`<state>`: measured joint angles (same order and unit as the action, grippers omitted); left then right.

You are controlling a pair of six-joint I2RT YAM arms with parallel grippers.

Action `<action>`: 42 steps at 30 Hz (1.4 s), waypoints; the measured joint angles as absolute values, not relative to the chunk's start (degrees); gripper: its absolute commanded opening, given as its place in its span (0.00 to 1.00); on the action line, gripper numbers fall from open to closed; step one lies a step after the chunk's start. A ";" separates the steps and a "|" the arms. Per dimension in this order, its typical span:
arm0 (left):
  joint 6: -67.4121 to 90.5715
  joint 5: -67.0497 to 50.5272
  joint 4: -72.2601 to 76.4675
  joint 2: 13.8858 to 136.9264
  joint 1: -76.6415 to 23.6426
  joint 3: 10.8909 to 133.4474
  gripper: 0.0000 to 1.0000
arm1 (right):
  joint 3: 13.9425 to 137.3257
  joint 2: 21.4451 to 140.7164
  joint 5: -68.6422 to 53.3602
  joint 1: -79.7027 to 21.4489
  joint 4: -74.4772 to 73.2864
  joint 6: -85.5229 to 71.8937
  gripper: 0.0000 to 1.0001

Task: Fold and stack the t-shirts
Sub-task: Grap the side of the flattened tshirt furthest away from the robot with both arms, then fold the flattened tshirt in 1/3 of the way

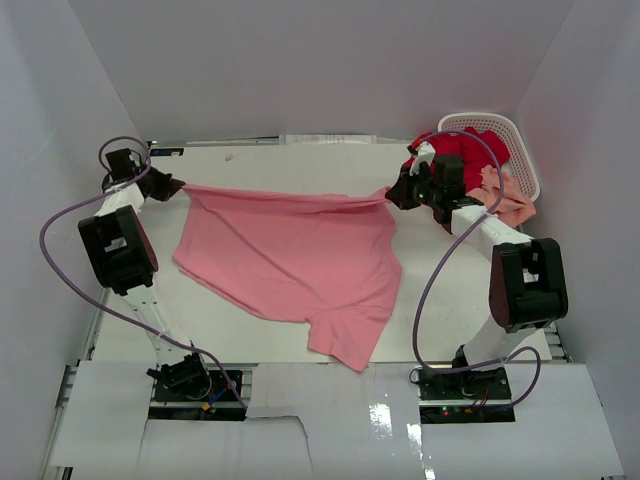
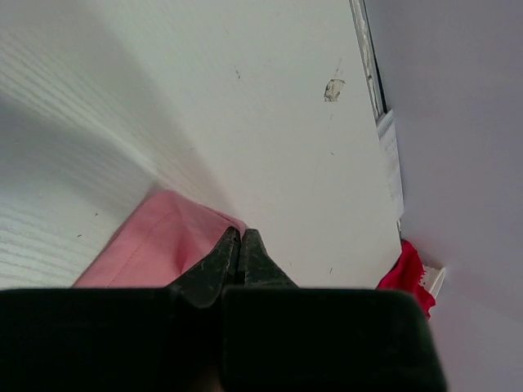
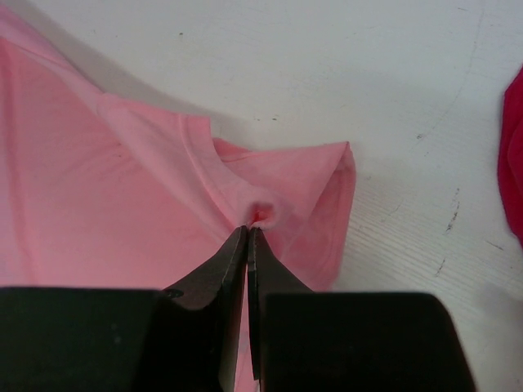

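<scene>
The medium pink t-shirt [image 1: 290, 260] hangs stretched between my two grippers over the middle of the table, its lower part trailing toward the near edge. My left gripper [image 1: 168, 186] is shut on its far left corner; the wrist view shows the pink cloth [image 2: 155, 245] at my closed fingertips [image 2: 240, 232]. My right gripper [image 1: 397, 192] is shut on its far right corner, the cloth [image 3: 122, 180] pinched at the tips [image 3: 248, 229]. The deep red t-shirt [image 1: 465, 150] and the pale peach-salmon t-shirt [image 1: 508, 195] lie in and over the basket at the far right.
A white perforated basket [image 1: 515, 150] stands at the far right corner, behind my right arm. White walls close in the table at the back and on both sides. The red shirt's edge shows in the left wrist view [image 2: 406, 273] and the right wrist view [image 3: 511, 155].
</scene>
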<state>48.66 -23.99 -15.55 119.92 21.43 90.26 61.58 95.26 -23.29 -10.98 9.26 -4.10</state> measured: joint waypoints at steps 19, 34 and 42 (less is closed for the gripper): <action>47.86 -24.43 -14.85 113.30 21.56 83.07 0.00 | 55.20 86.65 -22.17 -12.45 8.73 -3.86 0.08; 47.83 -24.47 -14.50 110.65 22.46 73.71 0.00 | 46.22 81.49 -19.42 -18.11 8.08 -3.90 0.08; 47.79 -24.40 -14.15 110.50 23.16 66.26 0.00 | 42.46 81.10 -16.84 -18.46 5.19 -5.67 0.08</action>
<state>47.79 -24.40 -14.15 110.50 23.16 66.26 42.46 81.10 -16.84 -18.46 5.19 -5.67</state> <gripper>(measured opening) 0.052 0.079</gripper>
